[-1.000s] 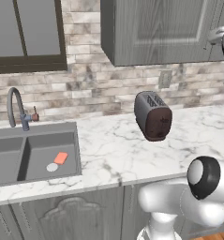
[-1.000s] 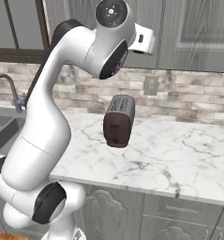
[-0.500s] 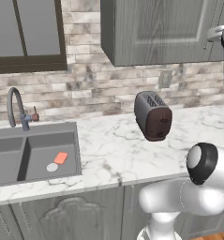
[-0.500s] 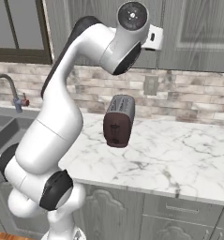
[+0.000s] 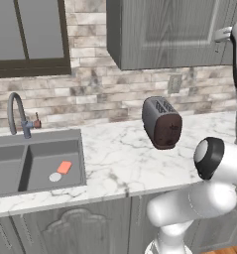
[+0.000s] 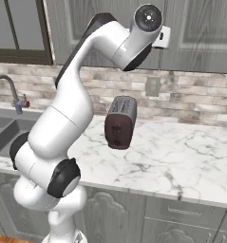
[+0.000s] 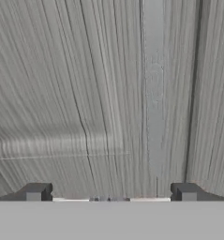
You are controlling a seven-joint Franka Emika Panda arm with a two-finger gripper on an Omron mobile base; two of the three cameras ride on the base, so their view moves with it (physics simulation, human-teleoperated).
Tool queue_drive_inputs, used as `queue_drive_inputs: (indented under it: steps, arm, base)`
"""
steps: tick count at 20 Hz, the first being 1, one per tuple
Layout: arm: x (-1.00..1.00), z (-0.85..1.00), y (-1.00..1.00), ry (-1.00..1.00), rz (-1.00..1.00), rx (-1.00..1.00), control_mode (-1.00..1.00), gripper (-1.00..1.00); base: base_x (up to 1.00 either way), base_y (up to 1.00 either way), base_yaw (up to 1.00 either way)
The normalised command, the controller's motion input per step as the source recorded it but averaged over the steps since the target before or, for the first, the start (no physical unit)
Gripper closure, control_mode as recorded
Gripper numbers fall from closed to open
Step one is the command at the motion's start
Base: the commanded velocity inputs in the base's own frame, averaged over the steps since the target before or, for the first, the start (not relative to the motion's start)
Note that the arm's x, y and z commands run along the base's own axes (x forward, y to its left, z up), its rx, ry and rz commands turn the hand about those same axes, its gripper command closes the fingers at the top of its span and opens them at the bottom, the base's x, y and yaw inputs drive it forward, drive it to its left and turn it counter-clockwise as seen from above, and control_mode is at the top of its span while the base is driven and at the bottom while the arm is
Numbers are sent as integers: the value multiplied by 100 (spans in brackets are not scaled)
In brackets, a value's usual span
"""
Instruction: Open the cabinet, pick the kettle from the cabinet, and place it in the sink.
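The cabinet (image 5: pixel 159 30) is a grey wood-grain wall unit above the counter, and its doors are shut. My gripper (image 5: pixel 220 35) is raised right up to a door, high on the right of the left base view. In the hand view the gripper (image 7: pixel 111 193) is open, its fingertips (image 7: pixel 36 192) wide apart just short of the cabinet (image 7: pixel 85 93) door with nothing between them. A paler vertical strip (image 7: pixel 153 93) runs down the door ahead. The kettle is hidden. The dark double-basin sink (image 5: pixel 83 163) is set in the counter at the left.
A dark toaster (image 5: pixel 162 121) stands on the white marble counter (image 5: pixel 120 158) below the cabinet. A gooseneck faucet (image 5: pixel 16 114) rises behind the sink, and an orange sponge (image 5: pixel 64 167) lies in the right basin. A dark-framed window (image 5: pixel 28 34) is at the upper left.
The arm has swung right and reached further toward the cabinet door, bringing the hand closer to it. The gripper has stayed open, and the toaster has not moved.
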Motion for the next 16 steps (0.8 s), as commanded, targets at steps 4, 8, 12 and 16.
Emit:
queue_drive_inputs:
  steps: [4,8,12,16]
  arm:
    - [45,-1,-9,0,7,0,-100,-100]
    - [43,-2,-17,0,6,0,-100,-100]
    - [40,-1,-16,0,6,0,-100,-100]
    - [43,-1,-8,0,7,0,-100,-100]
  base:
    - [0,0,0]
    - [0,0,0]
    - [0,0,0]
    - [0,0,0]
